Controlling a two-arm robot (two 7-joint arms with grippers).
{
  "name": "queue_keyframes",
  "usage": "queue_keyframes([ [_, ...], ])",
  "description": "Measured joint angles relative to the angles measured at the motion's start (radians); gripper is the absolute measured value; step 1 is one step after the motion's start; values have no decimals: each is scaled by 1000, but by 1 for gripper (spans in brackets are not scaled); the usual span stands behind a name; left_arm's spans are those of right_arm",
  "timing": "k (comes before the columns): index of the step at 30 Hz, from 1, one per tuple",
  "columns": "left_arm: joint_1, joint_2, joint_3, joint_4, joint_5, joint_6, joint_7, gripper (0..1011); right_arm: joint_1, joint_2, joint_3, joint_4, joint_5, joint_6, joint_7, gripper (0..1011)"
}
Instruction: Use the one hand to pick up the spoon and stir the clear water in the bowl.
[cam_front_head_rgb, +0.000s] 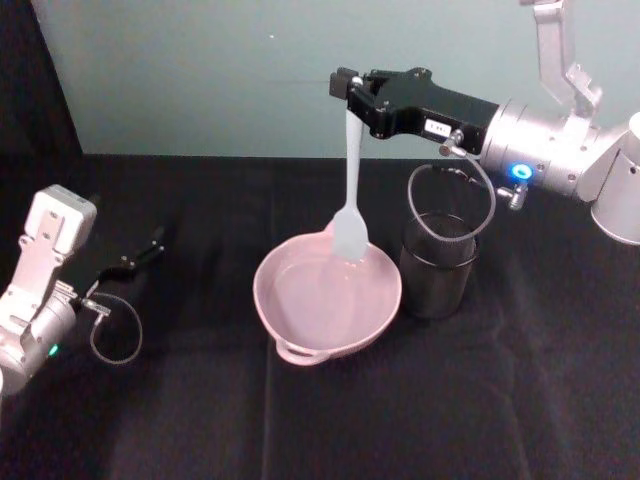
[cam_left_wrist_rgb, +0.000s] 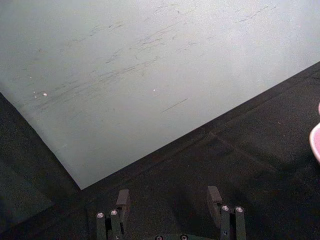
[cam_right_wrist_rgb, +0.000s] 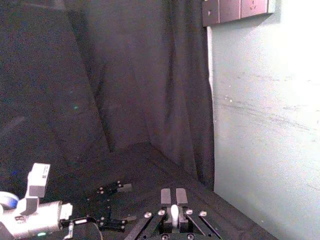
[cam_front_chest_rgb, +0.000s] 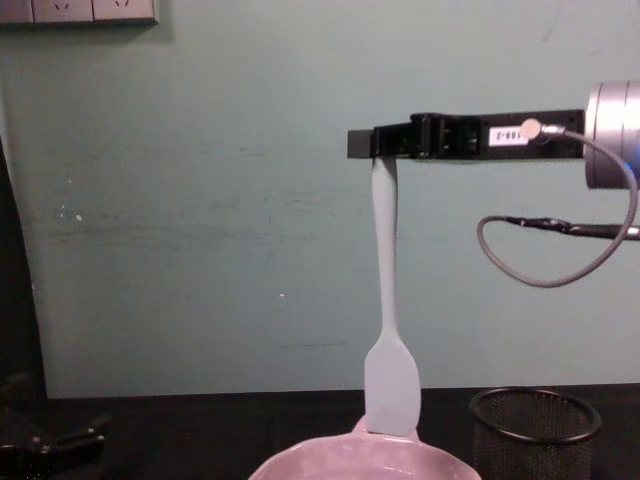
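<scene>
1. The right gripper (cam_front_head_rgb: 346, 88) reaches in from the right, held high above the table (cam_front_head_rgb: 500, 410). Its black fingers are closed tight on the top end of the spoon (cam_front_head_rgb: 350, 190).
2. The spoon hangs straight down from that grip, handle up and flat paddle head down. The head is over the far side of the pink bowl (cam_front_head_rgb: 258, 292). In the chest view its lower edge meets the bowl's rim line. Whether it touches the clear water (cam_front_head_rgb: 315, 295) cannot be told.
3. The bowl sits mid-table with its small loop handle towards the robot. A black wire-mesh cup (cam_front_head_rgb: 437, 270) stands just beside it on the right.
4. Handling, as a judgement: the spoon looks light, slim and fairly stiff plastic, and smooth enough to twist between the fingers. The hold at the handle's tip gives full reach but little leverage, so gentle stirring seems wise.
5. The bowl is glossy ceramic, likely heavy enough to stay put, yet it could chip or slop water if knocked.
6. The left gripper (cam_front_head_rgb: 150, 245) rests low at the table's left, fingers apart and holding nothing.
</scene>
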Motion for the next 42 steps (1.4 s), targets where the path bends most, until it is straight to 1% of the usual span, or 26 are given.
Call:
queue_keyframes([
  [3, 0, 0, 0, 0, 0, 0, 0, 1011, 0, -5, -4, 9, -2, -6, 5, 64],
  [27, 0, 0, 0, 0, 0, 0, 0, 1011, -1, -1, 0, 2, -1, -2, 3, 64],
  [30, 0, 0, 0, 0, 0, 0, 0, 1011, -17, 9, 4, -12, -2, -5, -5, 64],
  [31, 0, 0, 0, 0, 0, 0, 0, 1011, -30, 15, 6, -20, -5, -12, -12, 64],
  [34, 0, 0, 0, 0, 0, 0, 0, 1011, -39, 16, 3, -21, -15, -21, -13, 64],
  [36, 0, 0, 0, 0, 0, 0, 0, 1011, -39, 6, -9, -4, -28, -34, -4, 64],
  [37, 0, 0, 0, 0, 0, 0, 0, 1011, -37, -5, -18, 14, -36, -48, 11, 64],
  [39, 0, 0, 0, 0, 0, 0, 0, 1011, -34, -17, -25, 37, -43, -64, 26, 64],
  [40, 0, 0, 0, 0, 0, 0, 0, 1011, -30, -31, -33, 61, -50, -81, 43, 64],
  [41, 0, 0, 0, 0, 0, 0, 0, 1011, -30, -31, -33, 61, -50, -81, 43, 64],
  [42, 0, 0, 0, 0, 0, 0, 0, 1011, -27, -42, -39, 82, -57, -95, 58, 64],
])
